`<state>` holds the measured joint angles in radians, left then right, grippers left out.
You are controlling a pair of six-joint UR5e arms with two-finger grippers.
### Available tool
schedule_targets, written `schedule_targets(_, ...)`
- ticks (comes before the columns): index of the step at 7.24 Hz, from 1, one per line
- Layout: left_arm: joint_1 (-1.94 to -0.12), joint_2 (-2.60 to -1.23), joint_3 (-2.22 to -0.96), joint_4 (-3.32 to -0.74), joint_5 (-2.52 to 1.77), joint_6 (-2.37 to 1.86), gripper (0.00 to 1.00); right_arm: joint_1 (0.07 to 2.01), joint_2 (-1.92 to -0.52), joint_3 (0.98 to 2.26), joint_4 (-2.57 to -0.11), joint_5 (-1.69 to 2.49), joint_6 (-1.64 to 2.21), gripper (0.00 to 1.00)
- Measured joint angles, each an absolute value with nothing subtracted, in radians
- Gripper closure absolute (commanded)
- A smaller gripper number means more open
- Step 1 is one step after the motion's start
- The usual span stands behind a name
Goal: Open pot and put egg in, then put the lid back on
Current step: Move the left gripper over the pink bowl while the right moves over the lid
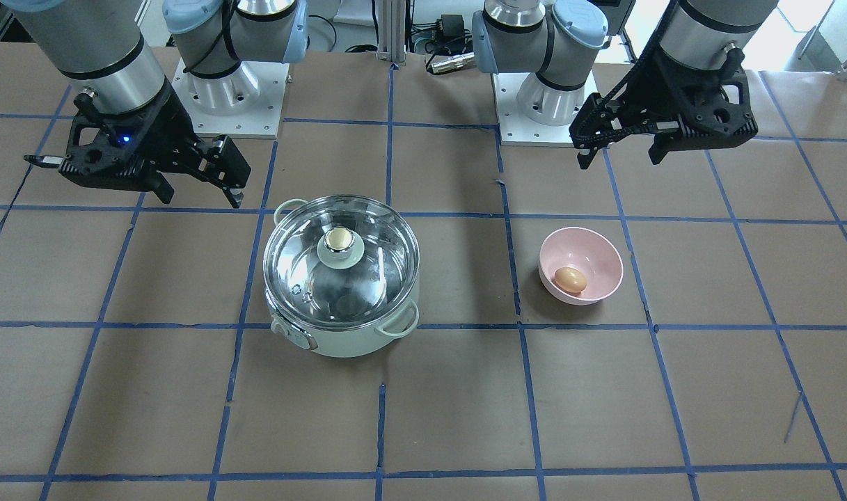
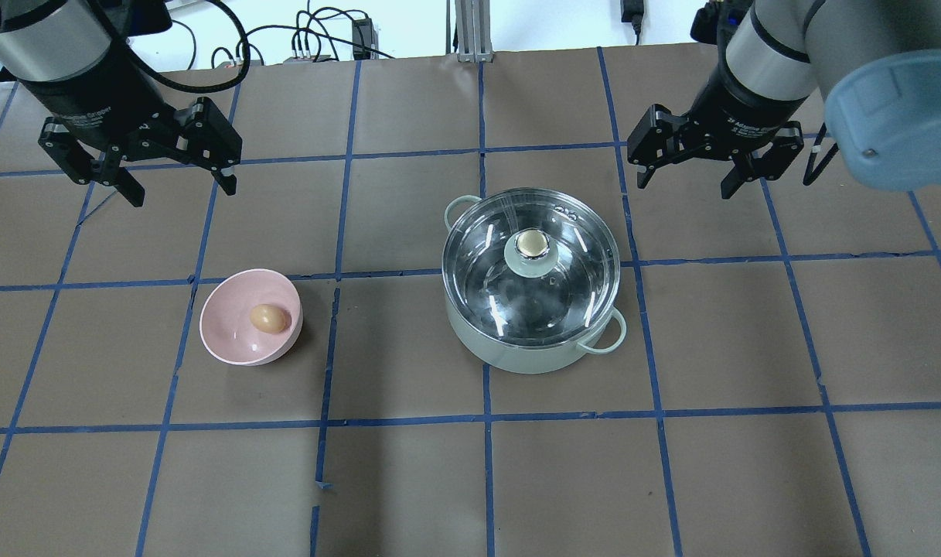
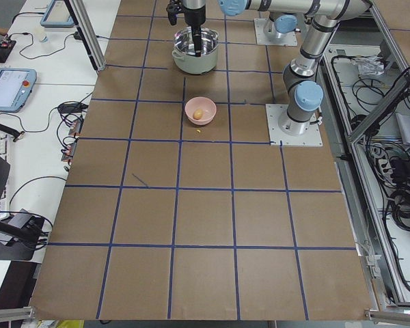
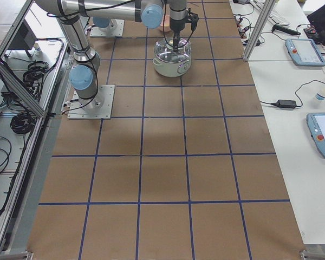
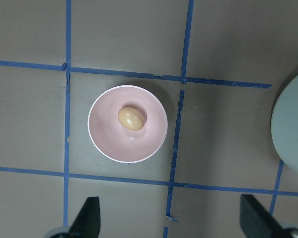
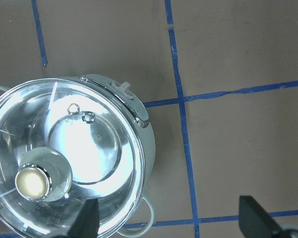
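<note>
The mint-green pot (image 2: 516, 357) stands right of centre with the glass lid (image 2: 555, 298) seated on it, knob (image 2: 531, 244) up. The brown egg (image 2: 270, 318) lies in a pink bowl (image 2: 226, 329) to the left. My left gripper (image 2: 182, 192) hangs open and empty, high behind the bowl. My right gripper (image 2: 685, 186) hangs open and empty, high behind and right of the pot. The left wrist view looks down on the egg (image 5: 131, 119) between the open fingers (image 5: 88, 217). The right wrist view shows the lid (image 6: 97, 148) at lower left.
The table is brown paper with a blue tape grid (image 2: 482, 418). The arm bases (image 1: 228, 90) stand at the robot's edge. The pot's dial (image 1: 294, 337) faces away from the robot. The pot's edge shows at right in the left wrist view (image 5: 290, 129).
</note>
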<state>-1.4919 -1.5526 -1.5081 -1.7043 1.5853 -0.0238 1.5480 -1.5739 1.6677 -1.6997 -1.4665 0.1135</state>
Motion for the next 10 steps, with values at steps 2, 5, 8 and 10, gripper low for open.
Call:
schedule_targets(2, -1.495, -1.548, -1.517, -1.707, 1.586, -0.023, 0.00, 1.545, -1.581, 1.666, -1.700, -1.474, 0.115, 0.00)
schedule_targets(5, -1.514, -1.548, -1.542, -1.709, 1.589, -0.015, 0.00, 1.547, -1.586, 1.673, -1.740, -1.477, 0.125, 0.00)
schedule_targets(8, -1.488, -1.544, -1.671, -1.631, 1.590, 0.007, 0.00, 1.559, -1.574, 1.721, -1.797, -1.465, 0.141, 0.00)
schedule_targets(10, -1.459, -1.550, -1.768, -1.493, 1.590, 0.009, 0.00, 1.603, -1.562, 1.747, -1.810, -1.465, 0.200, 0.00)
